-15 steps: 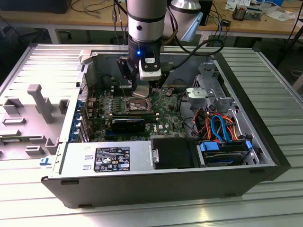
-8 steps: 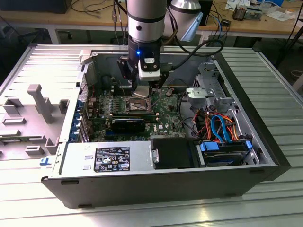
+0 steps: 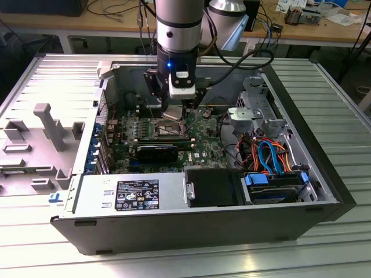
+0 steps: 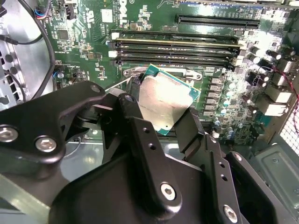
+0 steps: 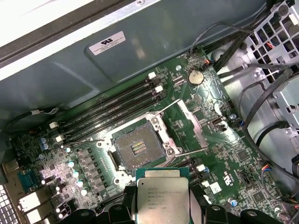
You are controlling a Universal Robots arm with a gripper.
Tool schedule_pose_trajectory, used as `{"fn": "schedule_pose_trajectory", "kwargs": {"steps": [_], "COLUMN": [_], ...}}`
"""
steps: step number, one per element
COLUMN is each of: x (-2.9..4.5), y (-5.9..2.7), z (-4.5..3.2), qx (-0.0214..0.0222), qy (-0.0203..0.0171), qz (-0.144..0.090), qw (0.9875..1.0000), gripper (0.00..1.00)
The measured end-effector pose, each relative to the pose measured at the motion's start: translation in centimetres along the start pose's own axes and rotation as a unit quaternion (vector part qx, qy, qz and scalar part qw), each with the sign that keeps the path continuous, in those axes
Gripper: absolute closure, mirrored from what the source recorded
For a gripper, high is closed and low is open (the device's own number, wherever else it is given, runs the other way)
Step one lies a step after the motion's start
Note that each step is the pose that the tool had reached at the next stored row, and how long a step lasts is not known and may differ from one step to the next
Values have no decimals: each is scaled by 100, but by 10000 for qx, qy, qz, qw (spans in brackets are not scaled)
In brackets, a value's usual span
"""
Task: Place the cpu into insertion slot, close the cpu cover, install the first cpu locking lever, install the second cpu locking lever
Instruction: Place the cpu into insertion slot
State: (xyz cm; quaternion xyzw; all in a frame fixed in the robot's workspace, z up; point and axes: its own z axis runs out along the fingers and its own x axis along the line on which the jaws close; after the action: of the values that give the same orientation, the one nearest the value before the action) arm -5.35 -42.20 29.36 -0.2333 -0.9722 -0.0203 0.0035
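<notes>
Currently | hand [image 4: 162, 111] pinching cpu [image 5: 162, 198] by opposite edges | cpu held above motherboard [image 5: 219, 142], not seated | insertion slot [image 5: 139, 148] bare, judged below and slightly offset from cpu | cpu cover [image 5: 192, 122] open beside slot.

My gripper [image 5: 162, 215] clamps the cpu [image 5: 162, 196] at two opposite edges, silver top facing the camera, near the bare insertion slot [image 5: 138, 148] on the green motherboard [image 5: 219, 154]; the cpu cover [image 5: 201, 128] lies swung open beside the slot
</notes>
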Motion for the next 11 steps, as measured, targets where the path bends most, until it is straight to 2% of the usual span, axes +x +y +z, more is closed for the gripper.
{"fn": "schedule_pose_trajectory", "kwargs": {"steps": [11], "x": [0], "y": [0], "z": [8], "qx": [-4], "qy": [-9], "qz": [230], "qw": [9997], "gripper": [46]}}
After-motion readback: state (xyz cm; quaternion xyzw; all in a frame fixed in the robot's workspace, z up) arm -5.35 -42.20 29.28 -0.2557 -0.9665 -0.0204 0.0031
